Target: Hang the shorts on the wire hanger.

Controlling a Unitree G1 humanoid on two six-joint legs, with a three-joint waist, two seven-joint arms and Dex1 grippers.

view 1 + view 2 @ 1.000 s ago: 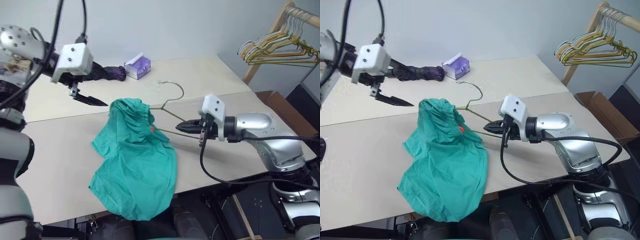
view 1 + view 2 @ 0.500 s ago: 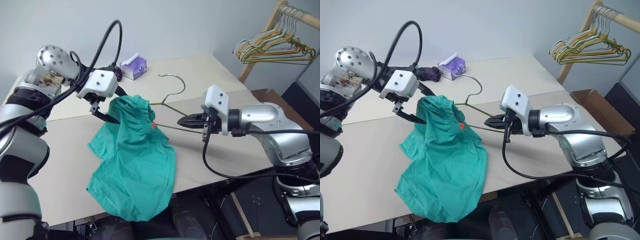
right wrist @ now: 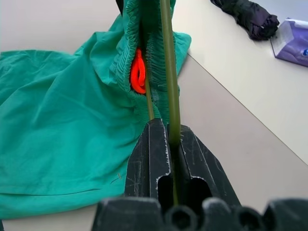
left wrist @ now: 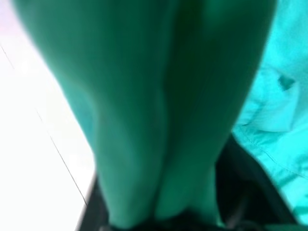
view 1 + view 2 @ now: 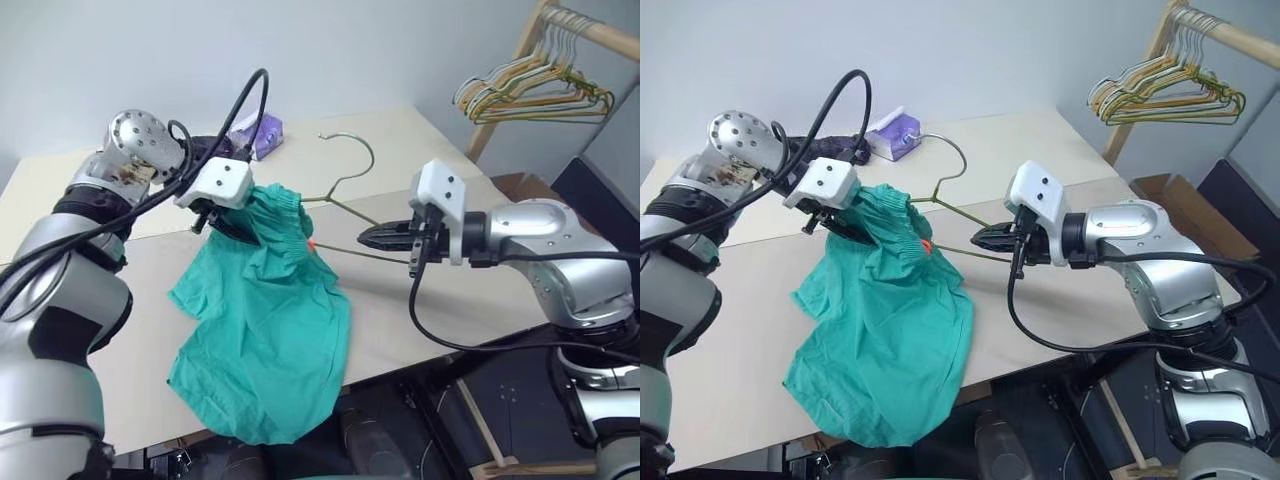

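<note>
The teal shorts (image 5: 270, 330) lie across the front of the table, their gathered waistband lifted. One arm of the wire hanger (image 5: 340, 197) is threaded into that waistband, beside the orange tag (image 3: 138, 72). The hanger's hook (image 5: 358, 150) points toward the back of the table. My right gripper (image 3: 171, 137) is shut on the hanger's upper wire, just right of the shorts (image 3: 57, 120). My left gripper (image 5: 236, 226) is at the waistband's left side, with teal cloth (image 4: 159, 120) bunched between its fingers.
A purple tissue box (image 5: 890, 130) and a dark folded umbrella (image 3: 248, 17) sit at the back of the table (image 5: 430, 150). A wooden rack with a bunch of hangers (image 5: 525, 90) stands at the far right. A cardboard box (image 5: 1150, 185) is below it.
My left gripper came down and to the right from above the table to the waistband and closed on the cloth. The right gripper kept its grip on the hanger. The camera swung to the right.
</note>
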